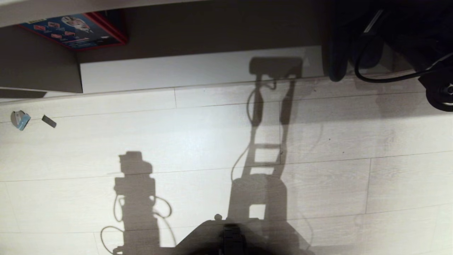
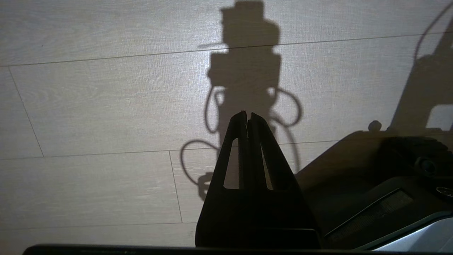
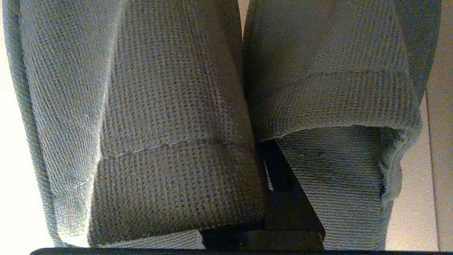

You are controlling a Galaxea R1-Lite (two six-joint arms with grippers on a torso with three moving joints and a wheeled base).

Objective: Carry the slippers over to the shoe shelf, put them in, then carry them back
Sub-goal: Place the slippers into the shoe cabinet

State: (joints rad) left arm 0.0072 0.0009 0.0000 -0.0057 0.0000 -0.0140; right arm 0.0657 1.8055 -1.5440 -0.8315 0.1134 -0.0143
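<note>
Across the whole head view runs a pale wood-plank floor (image 1: 198, 141), streaked with the robot's own shadow. At its far edge stands the shoe shelf (image 1: 42, 71), a taupe upright panel over a pale base board, with a red-edged printed box (image 1: 72, 32) lying in the compartment behind it. The right arm's black cable (image 1: 385, 78) loops above the floor at the far right beside a round dark part of the arm.

Filling the right wrist view, the slippers (image 3: 170, 117) hang side by side, touching along their inner edges, grey waffle-knit bands toward the camera. The right gripper (image 3: 279, 170) is clamped on them: one dark finger runs into the opening of one slipper, and the seam between the pair is pinched at that finger.

Near the robot's base, the left gripper (image 2: 247, 115) hovers over bare floor, its fingertips pressed together with nothing between them.

Two small scraps (image 1: 20, 119) lie on the floor near the shelf.
</note>
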